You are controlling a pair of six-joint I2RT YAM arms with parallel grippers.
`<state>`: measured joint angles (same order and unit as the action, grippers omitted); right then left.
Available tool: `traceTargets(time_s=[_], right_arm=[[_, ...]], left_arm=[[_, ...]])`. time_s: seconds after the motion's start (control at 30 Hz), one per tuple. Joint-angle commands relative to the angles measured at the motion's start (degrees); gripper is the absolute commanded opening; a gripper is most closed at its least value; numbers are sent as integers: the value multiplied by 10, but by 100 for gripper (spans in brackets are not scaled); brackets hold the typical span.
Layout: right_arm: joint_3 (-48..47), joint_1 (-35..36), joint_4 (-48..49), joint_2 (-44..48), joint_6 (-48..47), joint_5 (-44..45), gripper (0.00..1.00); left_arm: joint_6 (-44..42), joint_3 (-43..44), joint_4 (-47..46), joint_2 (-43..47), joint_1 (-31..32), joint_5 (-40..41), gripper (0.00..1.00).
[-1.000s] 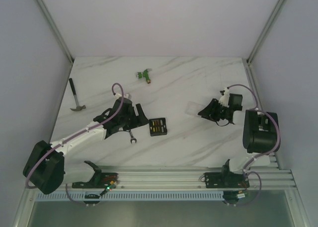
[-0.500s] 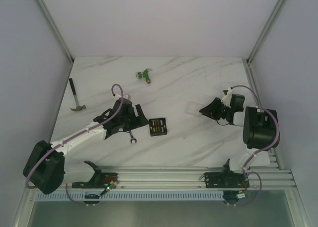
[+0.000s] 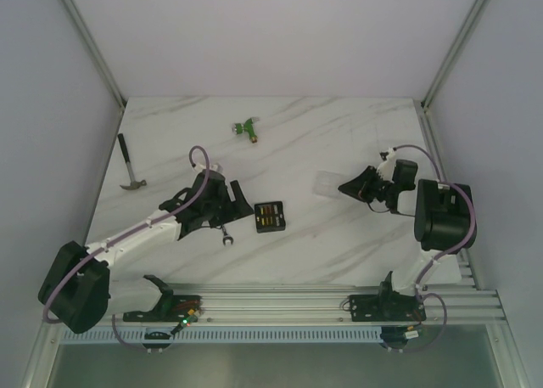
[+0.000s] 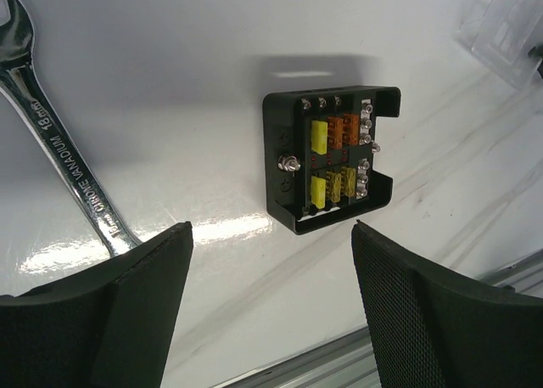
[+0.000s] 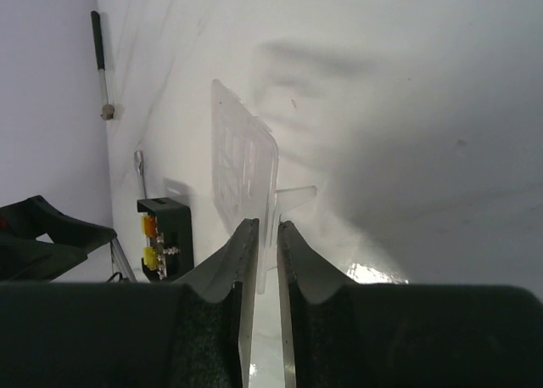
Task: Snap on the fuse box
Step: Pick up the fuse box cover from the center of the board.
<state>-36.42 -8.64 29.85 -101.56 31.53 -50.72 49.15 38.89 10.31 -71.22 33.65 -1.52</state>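
Lid pick-up: the right gripper [image 5: 263,233] pinches the clear lid [image 5: 244,163], apart from the fuse box [image 4: 331,159]; the left gripper [image 4: 271,233] hangs released near the box. Next, I think, lay the lid flat above it.

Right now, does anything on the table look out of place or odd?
The fuse box sits open with its fuses exposed. Its clear lid is apart from it, off to the right, pinched at an edge by the right gripper. Nothing looks spilled or broken.
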Motion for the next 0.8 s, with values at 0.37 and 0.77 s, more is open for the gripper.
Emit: traceTargets(time_s=[0.37,0.77], right_arm=[[18,127,31,123,117,-43,0],[41,298,106,169,219,3,0]], left_arm=[[35,-21,2,40,-2,9,85],[64,-26,-5,58,-2,13,85]])
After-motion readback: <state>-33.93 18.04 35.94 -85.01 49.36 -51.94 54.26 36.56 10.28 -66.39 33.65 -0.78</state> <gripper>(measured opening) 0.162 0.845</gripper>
